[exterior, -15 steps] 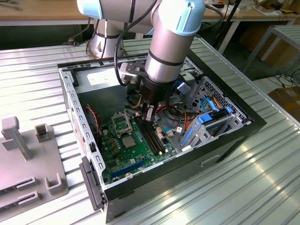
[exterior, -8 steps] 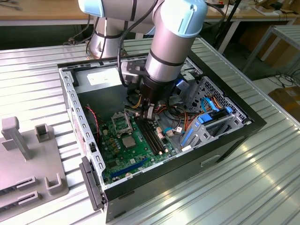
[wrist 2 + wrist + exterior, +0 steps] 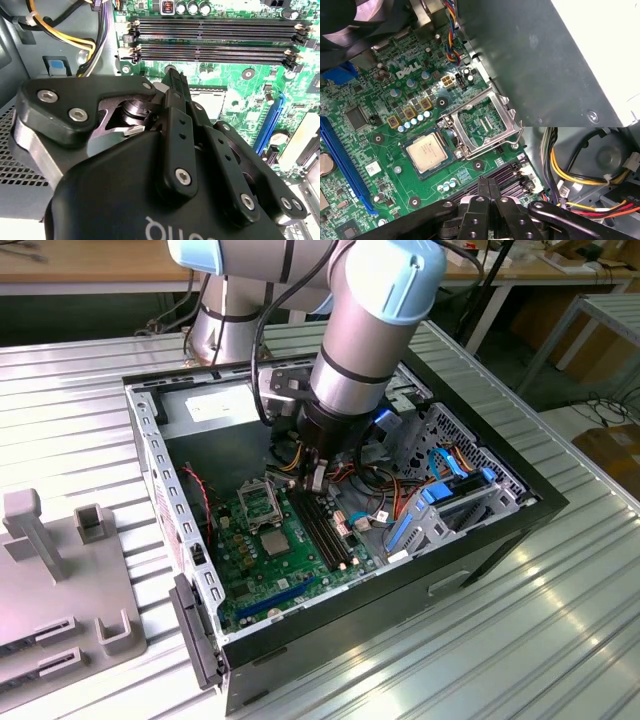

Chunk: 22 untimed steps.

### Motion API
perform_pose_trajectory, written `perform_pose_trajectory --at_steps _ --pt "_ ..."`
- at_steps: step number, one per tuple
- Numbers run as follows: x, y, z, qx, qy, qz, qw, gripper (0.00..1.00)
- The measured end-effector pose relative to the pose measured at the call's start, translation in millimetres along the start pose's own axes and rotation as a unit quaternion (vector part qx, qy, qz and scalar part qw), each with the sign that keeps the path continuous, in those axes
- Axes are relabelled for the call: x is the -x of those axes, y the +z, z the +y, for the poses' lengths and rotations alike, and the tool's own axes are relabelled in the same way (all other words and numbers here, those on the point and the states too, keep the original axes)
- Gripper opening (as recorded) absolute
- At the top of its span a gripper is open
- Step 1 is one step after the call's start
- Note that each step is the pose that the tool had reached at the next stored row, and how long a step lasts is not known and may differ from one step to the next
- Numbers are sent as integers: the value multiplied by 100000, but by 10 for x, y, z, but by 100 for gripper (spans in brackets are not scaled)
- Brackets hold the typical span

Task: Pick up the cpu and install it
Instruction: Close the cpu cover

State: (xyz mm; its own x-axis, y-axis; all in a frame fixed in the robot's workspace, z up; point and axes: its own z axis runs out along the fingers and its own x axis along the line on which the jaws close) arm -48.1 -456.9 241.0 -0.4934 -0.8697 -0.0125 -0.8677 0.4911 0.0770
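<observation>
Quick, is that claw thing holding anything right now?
Gripper: fingers closed, holding nothing; the cpu sits on the board.

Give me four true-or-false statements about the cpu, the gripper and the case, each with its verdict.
1. The cpu sits in the socket. True.
2. The case lies open on a ribbed metal table. True.
3. The gripper holds the cpu. False: the cpu lies on the board, apart from the gripper.
4. The gripper is over the open case. True.
</observation>
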Motion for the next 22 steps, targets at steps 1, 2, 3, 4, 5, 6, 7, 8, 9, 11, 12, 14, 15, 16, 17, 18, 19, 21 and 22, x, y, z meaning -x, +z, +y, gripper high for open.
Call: perform_pose_trajectory --at_steps 1,2,3,4,5,6,7,8,9,11,12,14,15,16,17,18,19,21,22 --pt "0 0 0 123 -15 -218 100000 11" --pt "0 0 0 127 -14 -222 100000 11" --pt "0 0 0 127 -13 -222 100000 11" --pt "0 0 0 129 -18 -226 100000 11" --pt "0 0 0 130 -14 -228 100000 11" --pt "0 0 0 135 -15 -235 100000 11" --pt "0 0 0 146 -15 -251 100000 11" --pt "0 0 0 159 -19 -276 99999 11" --pt "0 0 0 178 -22 -313 99999 11" --pt "-1 0 0 250 -26 -426 99999 11" --pt "-1 0 0 302 -38 -527 99998 11" --pt "0 0 0 441 -54 -774 99996 11" --pt "0 0 0 555 -72 -976 99994 11" --pt "-1 1 -1 722 -99 -1267 99989 11" --pt "-2 0 -2 991 -129 -1737 99980 11" --pt "-3 0 -2 1375 -168 -2411 99961 11" --pt "-5 0 -3 2058 -253 -3622 99913 11" --pt "-6 0 -3 2679 -327 -4709 99853 11" --pt "-6 1 -3 2769 -332 -4873 99842 11"
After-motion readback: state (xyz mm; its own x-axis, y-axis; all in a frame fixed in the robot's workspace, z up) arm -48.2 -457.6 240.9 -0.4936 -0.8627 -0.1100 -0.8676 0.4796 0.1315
